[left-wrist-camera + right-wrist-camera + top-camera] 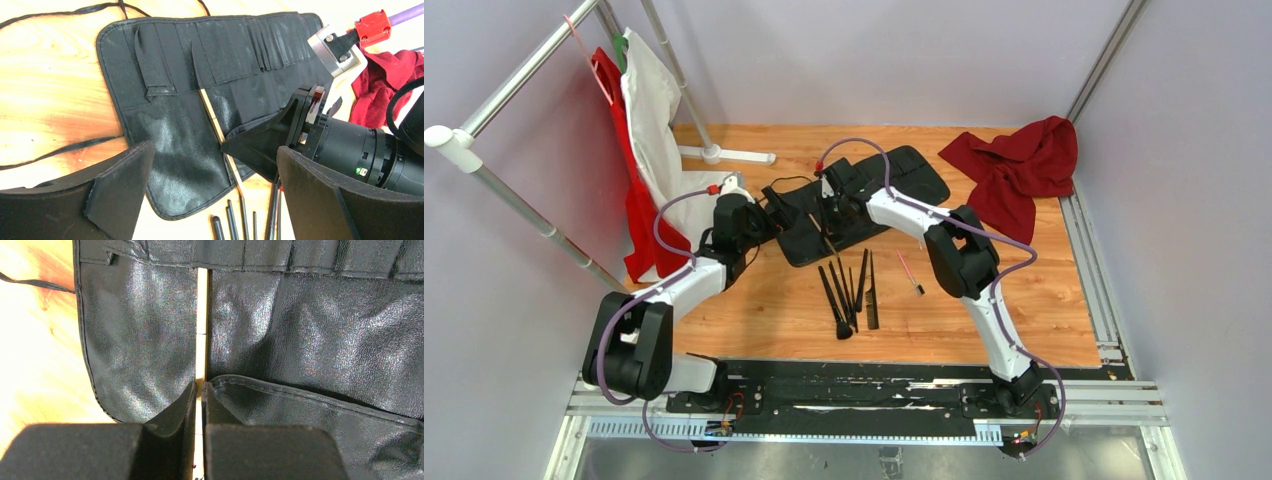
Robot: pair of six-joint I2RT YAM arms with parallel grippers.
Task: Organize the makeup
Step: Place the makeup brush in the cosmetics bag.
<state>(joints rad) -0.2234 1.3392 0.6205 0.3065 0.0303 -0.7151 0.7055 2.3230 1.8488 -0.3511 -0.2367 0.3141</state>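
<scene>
- The tan brush (201, 330) lies flat across the open case (300, 330). Its far end is tucked under the case's pocket band, and its handle runs back toward the case's near edge.
- The right gripper (201, 390) is clenched on the tan brush's handle, over the near half of the case, with a folded flap of the case just beside its fingers.
- The left gripper (215, 148) hovers above the case's left part, jaws spread wide and nothing between them.
- The loose brushes (839, 295), all black-handled, lie fanned together on the table (754, 310) just off the case's near edge.
- The comb (871, 290) lies at the right side of that cluster.
- The pink brush (911, 273) lies alone on the table, right of the comb and near the case's near edge.
- A black cord (50, 155) trails from the case's left end over the table.
- A red cloth (1019, 165) is heaped just beyond the case's right end.
- A white cloth (654, 130) hangs from a rack (519, 75), left of the case.
</scene>
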